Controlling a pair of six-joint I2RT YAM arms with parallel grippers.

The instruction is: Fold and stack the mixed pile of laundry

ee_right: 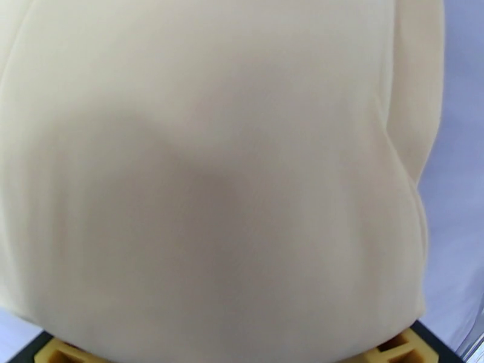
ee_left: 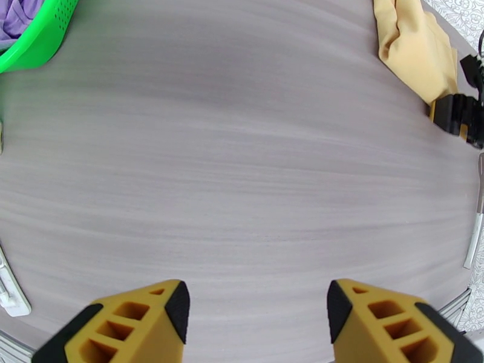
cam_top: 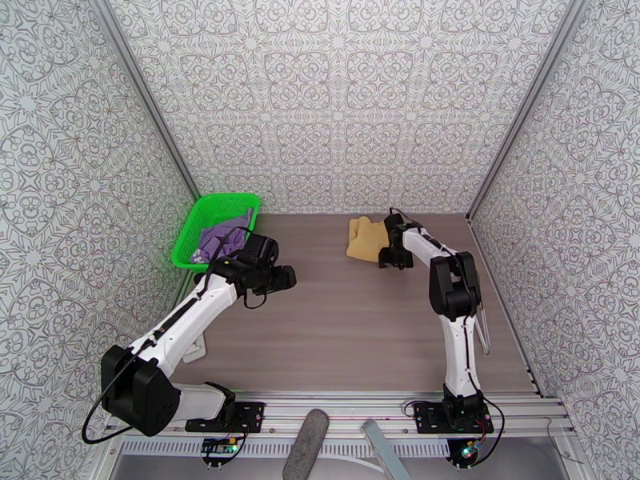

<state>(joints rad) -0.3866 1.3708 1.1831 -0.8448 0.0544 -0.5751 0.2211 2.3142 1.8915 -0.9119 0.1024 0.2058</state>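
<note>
Buried in the mustard-tan garment (cam_top: 364, 238) with right gripper (cam_top: 393, 254), grip impossible to tell, left gripper (ee_left: 257, 310) splayed empty; could bunch cloth if dragged.

Matt, grey, wood-grained tabletop (cam_top: 344, 314), bearing soft, smooth mustard-tan cloth (cam_top: 364, 238) and a glossy green plastic mesh basket (cam_top: 188, 234), with crumpled matt purple cloth (cam_top: 222, 238) inside.
</note>
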